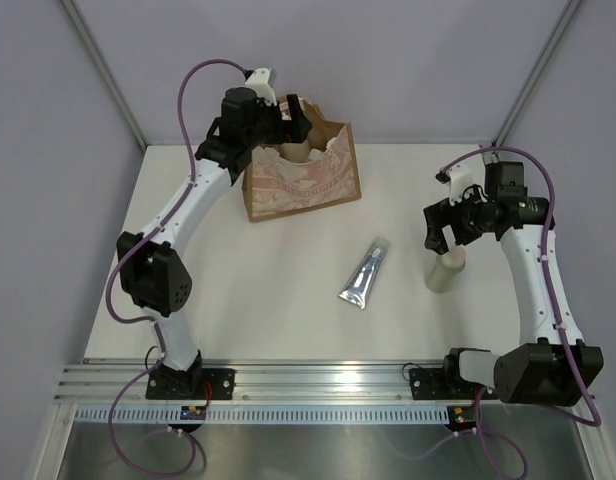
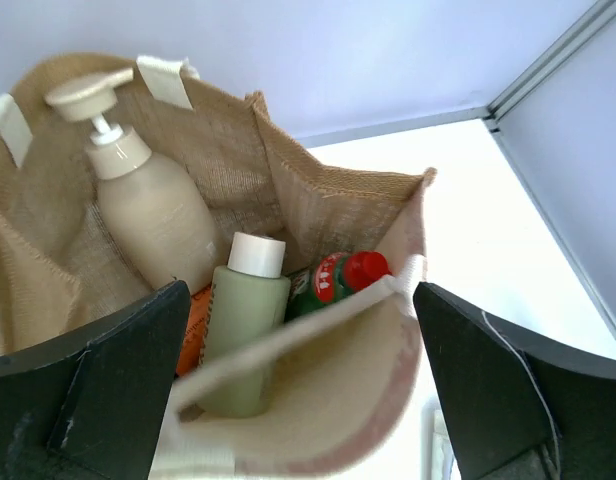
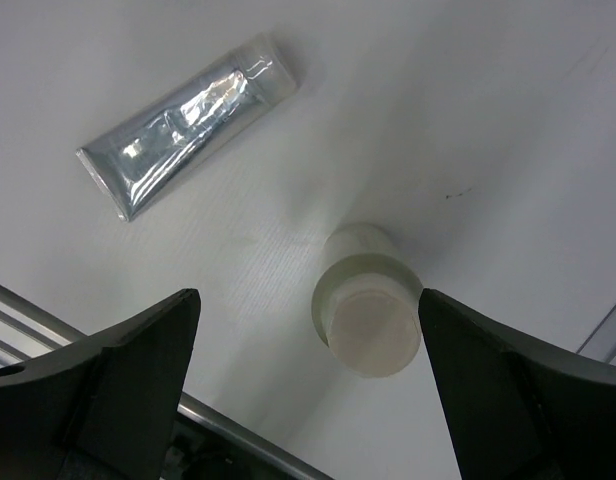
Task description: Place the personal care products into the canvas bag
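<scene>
My pincer (image 3: 308, 297) is spread wide, both dark fingers (image 3: 98, 400) low in frame, nothing gripped. Beige bottle (image 3: 366, 300) stands upright on the white table (image 3: 468, 100) between them, seen cap-on from above. It sits close against the finger at the picture's right; contact there cannot be told. Well clear of the other finger. Silver tube (image 3: 188, 125) lies flat and slantwise up-frame, apart from the bottle. Metal rail (image 3: 18, 310) shows at the lower left edge.
</scene>
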You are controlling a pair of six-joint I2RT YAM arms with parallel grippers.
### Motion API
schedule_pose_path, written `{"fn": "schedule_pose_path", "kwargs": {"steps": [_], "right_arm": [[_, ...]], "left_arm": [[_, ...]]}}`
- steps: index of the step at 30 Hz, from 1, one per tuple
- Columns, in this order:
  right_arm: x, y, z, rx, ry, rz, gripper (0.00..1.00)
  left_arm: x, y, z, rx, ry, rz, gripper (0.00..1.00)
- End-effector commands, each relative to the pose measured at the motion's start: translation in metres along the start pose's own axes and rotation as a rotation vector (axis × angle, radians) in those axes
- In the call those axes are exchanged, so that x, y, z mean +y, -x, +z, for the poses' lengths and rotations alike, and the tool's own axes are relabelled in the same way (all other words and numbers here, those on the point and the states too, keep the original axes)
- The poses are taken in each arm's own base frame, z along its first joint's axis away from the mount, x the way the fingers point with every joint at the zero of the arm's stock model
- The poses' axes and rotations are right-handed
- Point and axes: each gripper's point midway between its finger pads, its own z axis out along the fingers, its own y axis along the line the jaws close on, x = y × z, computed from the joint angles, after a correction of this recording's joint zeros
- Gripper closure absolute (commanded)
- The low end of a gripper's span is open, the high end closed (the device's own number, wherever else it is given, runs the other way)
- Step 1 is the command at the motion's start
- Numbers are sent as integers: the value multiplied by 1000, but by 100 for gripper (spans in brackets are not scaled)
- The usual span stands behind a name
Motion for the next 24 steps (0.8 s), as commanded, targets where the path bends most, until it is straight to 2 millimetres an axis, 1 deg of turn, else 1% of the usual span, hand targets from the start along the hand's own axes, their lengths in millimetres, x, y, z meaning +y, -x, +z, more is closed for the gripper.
{"fn": "schedule_pose_path", "kwargs": {"steps": [1,2,3,4,5,7,8,9,10,11,12,14,15,16,17,18,19,20,21,22,23,24], "right_arm": [[-2,-12,-20,40,-71,10,1],[-1,-19,-18,65,-65,4,0],[-5,-26,-18,93,-86,-2,0],[-7,-32,-17,117,-94,-13,1],[-11,-43,-14,158,-113,-13,1],[-17,-51,-11,186,-141,-24,0],[-23,-61,-8,222,-174,-19,0],[-26,-66,-4,244,-180,-14,1],[-28,-70,-1,260,-183,-6,0],[-30,-75,3,285,-186,3,1],[-30,-79,9,303,-177,16,1],[-34,-80,17,301,-182,22,1],[-36,-83,22,313,-185,23,0],[-43,-83,28,309,-209,24,1],[-49,-87,32,330,-230,26,0],[-51,-88,35,335,-234,20,0],[-54,-89,41,325,-236,17,1],[-53,-89,46,323,-218,18,0],[-51,-89,49,320,-203,22,1],[-50,-87,53,308,-192,27,1],[-49,-87,57,305,-180,32,1],[-52,-84,60,293,-188,31,1]], "left_arm": [[-25,63,-53,-173,-66,73,1],[-21,50,-57,-152,-59,81,1],[-22,50,-65,-159,-59,88,1],[-29,62,-87,-199,-68,102,1],[-23,47,-91,-176,-54,111,1],[-23,44,-108,-181,-51,127,1],[-29,52,-128,-212,-55,138,1],[-24,36,-133,-178,-46,132,1],[-25,32,-142,-177,-49,131,1],[-33,38,-166,-214,-70,123,1],[-27,15,-167,-188,-64,110,1],[-30,-2,-182,-192,-97,71,1],[-34,-1,-200,-224,-108,67,1],[-26,-27,-200,-183,-95,49,1],[-25,-35,-205,-177,-92,28,1],[-25,-37,-218,-194,-92,24,1],[-20,-58,-219,-158,-85,0,1],[-20,-65,-224,-154,-92,-9,1],[-23,-66,-237,-177,-106,-10,1],[-20,-84,-237,-148,-110,-29,1],[-19,-90,-241,-148,-111,-38,1],[-21,-91,-251,-166,-118,-42,1]]}}
